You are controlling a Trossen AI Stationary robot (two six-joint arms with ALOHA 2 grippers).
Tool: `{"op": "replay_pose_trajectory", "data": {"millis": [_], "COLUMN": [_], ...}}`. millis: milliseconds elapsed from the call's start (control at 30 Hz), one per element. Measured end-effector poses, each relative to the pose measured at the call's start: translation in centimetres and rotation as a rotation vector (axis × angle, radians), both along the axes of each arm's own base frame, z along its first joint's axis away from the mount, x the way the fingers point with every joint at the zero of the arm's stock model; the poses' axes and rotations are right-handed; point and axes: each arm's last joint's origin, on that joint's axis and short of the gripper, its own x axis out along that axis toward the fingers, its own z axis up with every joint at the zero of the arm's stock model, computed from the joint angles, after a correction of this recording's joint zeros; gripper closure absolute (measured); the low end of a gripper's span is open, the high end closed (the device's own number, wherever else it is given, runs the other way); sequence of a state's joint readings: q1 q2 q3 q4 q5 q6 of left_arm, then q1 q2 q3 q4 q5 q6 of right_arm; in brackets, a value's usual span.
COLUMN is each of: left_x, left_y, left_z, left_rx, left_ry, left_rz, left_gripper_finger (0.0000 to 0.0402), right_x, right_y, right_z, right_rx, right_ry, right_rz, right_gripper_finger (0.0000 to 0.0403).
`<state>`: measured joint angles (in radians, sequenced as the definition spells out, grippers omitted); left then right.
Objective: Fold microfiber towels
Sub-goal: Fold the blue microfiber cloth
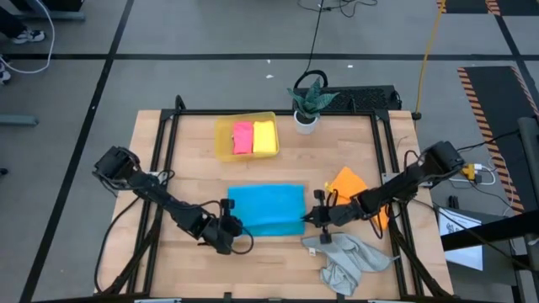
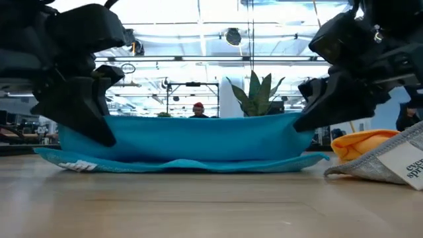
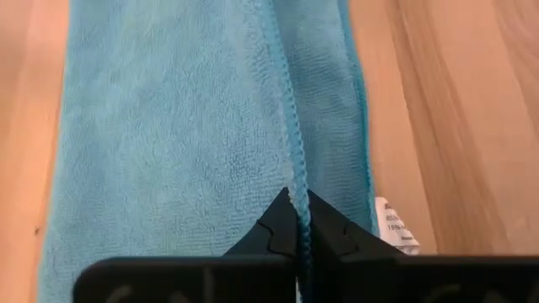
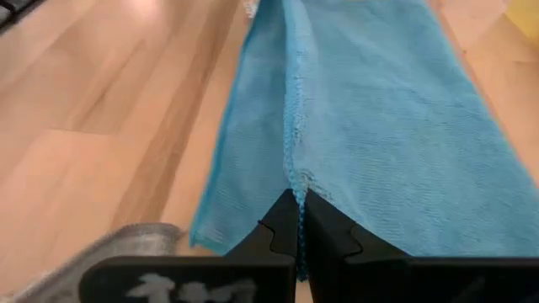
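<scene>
High view: nubby rectangular bright blue towel pinched by both grippers.

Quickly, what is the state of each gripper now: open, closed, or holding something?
Left gripper: closed, pinching the far edge of the blue towel.
Right gripper: closed on the same towel edge, at its other corner.

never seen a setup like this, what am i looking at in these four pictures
Two dark robot arms work at a wooden table. One picture looks straight down, one looks level across the tabletop, and two come from cameras on the arms' wrists. The left gripper and right gripper each pinch one end of a blue towel, bringing its far edge over to fold it. An orange towel and a grey towel lie to the right. A yellow tray holds a pink towel and a yellow towel, already folded. A potted plant stands at the back.
</scene>
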<state>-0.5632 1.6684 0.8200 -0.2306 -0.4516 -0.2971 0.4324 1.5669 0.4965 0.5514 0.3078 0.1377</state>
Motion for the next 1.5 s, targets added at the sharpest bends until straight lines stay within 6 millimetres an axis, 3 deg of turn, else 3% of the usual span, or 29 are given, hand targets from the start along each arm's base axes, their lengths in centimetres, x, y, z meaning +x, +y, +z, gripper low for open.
{"op": "replay_pose_trajectory", "data": {"millis": [367, 600, 767, 1000, 1133, 1233, 1367, 1500], "left_x": [-0.1, -0.2, 0.1, 0.0, -0.2, 0.0, -0.1, -0.1], "left_y": [0.2, -0.1, -0.9, -1.3, -1.4, -1.7, -1.9, -2.0], "left_z": [-0.1, 0.0, 1.0, 1.3, 1.4, 2.6, 3.9, 4.7], "left_rx": [0.006, -0.017, -0.023, -0.053, -0.115, -0.191, -0.220, -0.141], "left_ry": [0.032, 0.052, 0.061, 0.099, 0.135, 0.154, 0.250, 0.220], "left_rz": [-0.007, -0.031, -0.051, -0.080, -0.074, -0.038, -0.039, -0.012], "left_gripper_finger": [0.0394, 0.0387, 0.0382, 0.0374, 0.0336, 0.0296, 0.0252, 0.0238], "right_x": [0.5, 0.7, 0.7, 0.7, 0.8, 0.8, 0.9, 0.9], "right_y": [0.4, 0.5, 0.6, 1.0, 1.1, 1.0, 0.8, 0.5], "right_z": [-2.4, -2.1, -2.1, -1.9, -1.7, -1.2, 0.1, 1.1], "right_rx": [0.009, 0.017, 0.031, 0.095, 0.125, 0.169, 0.193, 0.189], "right_ry": [0.037, 0.007, 0.008, 0.003, -0.001, -0.008, -0.055, -0.101], "right_rz": [0.047, 0.054, 0.080, 0.163, 0.201, 0.250, 0.248, 0.231], "right_gripper_finger": [0.0403, 0.0403, 0.0400, 0.0334, 0.0277, 0.0243, 0.0218, 0.0214]}}
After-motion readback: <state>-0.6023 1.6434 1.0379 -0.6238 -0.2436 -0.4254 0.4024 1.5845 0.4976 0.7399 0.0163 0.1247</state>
